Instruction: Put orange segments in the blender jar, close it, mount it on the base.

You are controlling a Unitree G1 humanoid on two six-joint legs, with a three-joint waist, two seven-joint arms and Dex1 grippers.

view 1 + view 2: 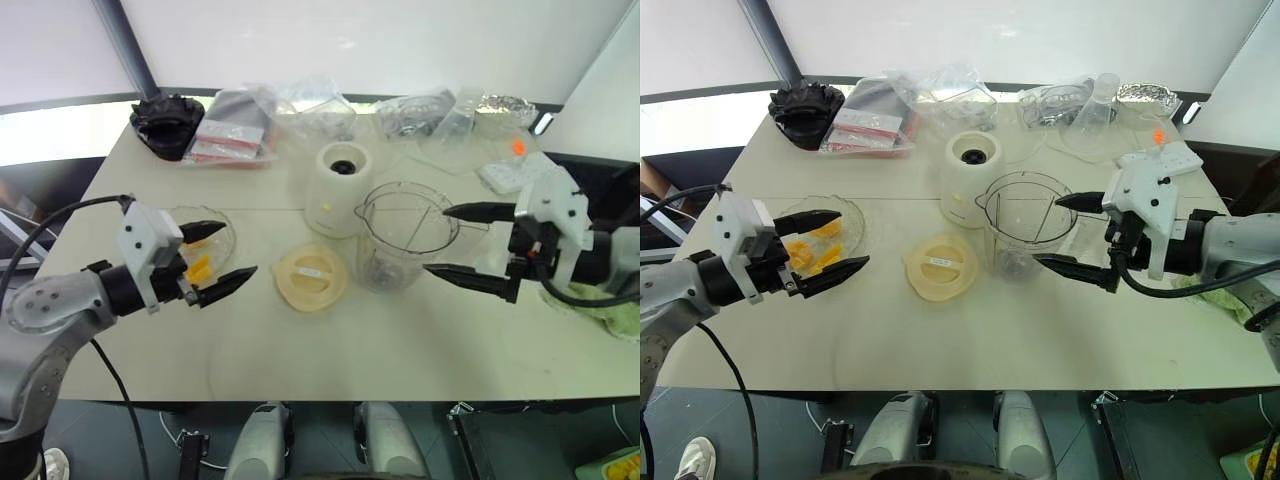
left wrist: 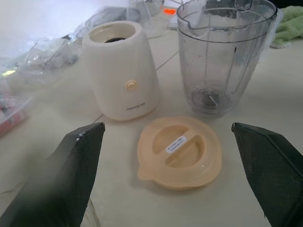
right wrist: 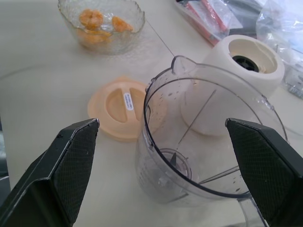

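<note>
Sitting in the glass dish (image 1: pixel 845 215), the orange segments (image 1: pixel 812 252) lie right under the left gripper (image 1: pixel 830 244). Its jaws are wide open and empty. The right gripper (image 1: pixel 1072 233), also wide open and empty, waits beside the blender jar (image 1: pixel 1025 232).

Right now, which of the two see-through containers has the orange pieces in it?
The shallow glass dish by the left end effector holds the orange segments. The tall blender jar beside the base holds none.
</note>
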